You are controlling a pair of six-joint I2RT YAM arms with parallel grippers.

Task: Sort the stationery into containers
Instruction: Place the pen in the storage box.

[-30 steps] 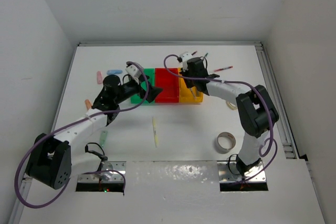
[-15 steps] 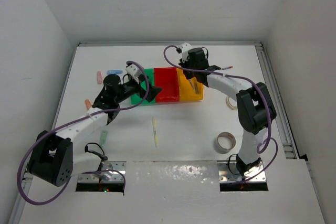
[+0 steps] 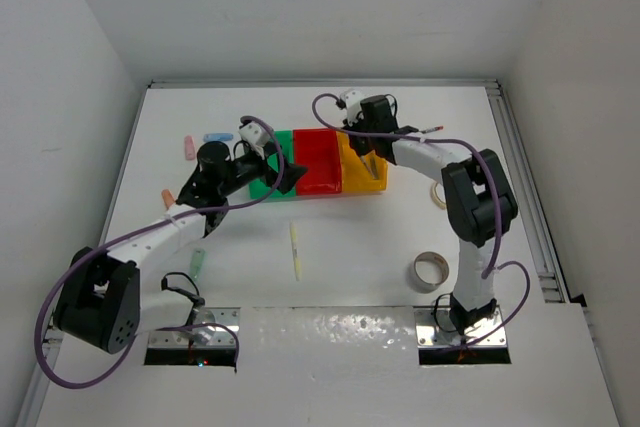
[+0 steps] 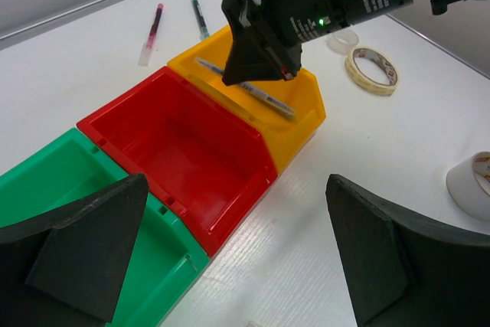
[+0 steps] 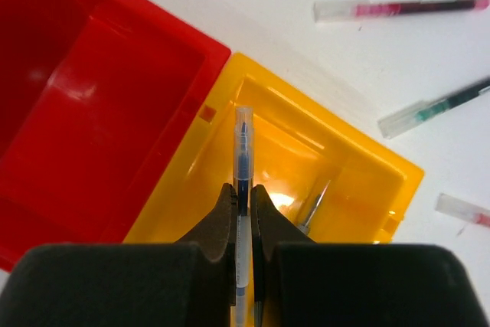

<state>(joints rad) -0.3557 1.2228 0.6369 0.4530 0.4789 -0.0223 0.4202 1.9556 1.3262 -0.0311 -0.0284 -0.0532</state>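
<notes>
**Step in hand: dropping a pen into a bin.** Clamping a thin blue pen (image 5: 243, 151) between the fingers of the right gripper (image 5: 243, 197), pinching down to the barrel's own width and pointing the barrel forward past the fingertips. Hovering it over the yellow bin (image 5: 191, 181), directly beneath and ahead of the claw, apparently without touching the bin floor. Sharing that compartment with one grey pen (image 5: 314, 206), already lying just right of the claw's tips. Passing over the red bin (image 5: 92, 74), immediately left of the claw and showing nothing inside. Leaving a red pen (image 5: 406, 8), a green pen (image 5: 444, 101) and a third loose pen (image 5: 463, 208) on the table (image 5: 268, 5), beyond and to the right of the claw, outside every bin.

**Other arm.** Holding the left gripper (image 4: 230, 266) spread wide and carrying nothing, facing the red bin straight ahead, with the green bin (image 4: 69, 174) ahead to its left. Leaving a beige tape roll (image 4: 371, 67) far ahead to its right and a white tape roll (image 4: 475, 181) nearer on the same side.

**Judgement.** Reading this as the instant before release, with most of the stationery not yet sorted. Calling next, probably, for parting the right fingers while staying above the yellow compartment. Perhaps lowering or tilting first, to avoid bridging the rim with the long barrel. Then lifting clear and reaching for the loose pens just beyond the claw.
</notes>
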